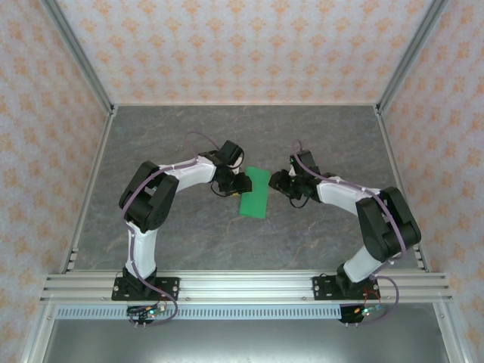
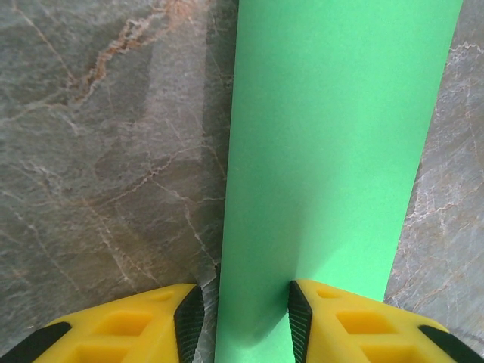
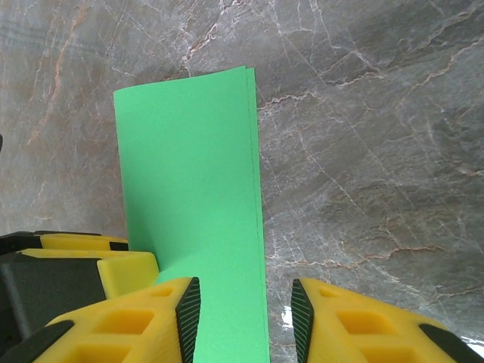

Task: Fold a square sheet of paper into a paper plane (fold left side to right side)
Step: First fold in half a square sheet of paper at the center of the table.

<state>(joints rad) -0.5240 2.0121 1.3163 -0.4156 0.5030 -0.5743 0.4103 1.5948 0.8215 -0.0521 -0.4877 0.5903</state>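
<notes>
- The left tool is seen parted astride the near edge of the square sheet of paper; nothing is clamped.
- The right tool is likewise parted, empty.
- Further out, the sheet lies doubled on the table, mid-way between the arms. It is judged light, limp and easily creased, and best pinched at an edge.

The left end effector and right end effector flank the folded green paper; the counter beyond it lies open.

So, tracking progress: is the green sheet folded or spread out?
Folded: the green sheet is a narrow rectangle, with doubled edges along one long side.
</notes>
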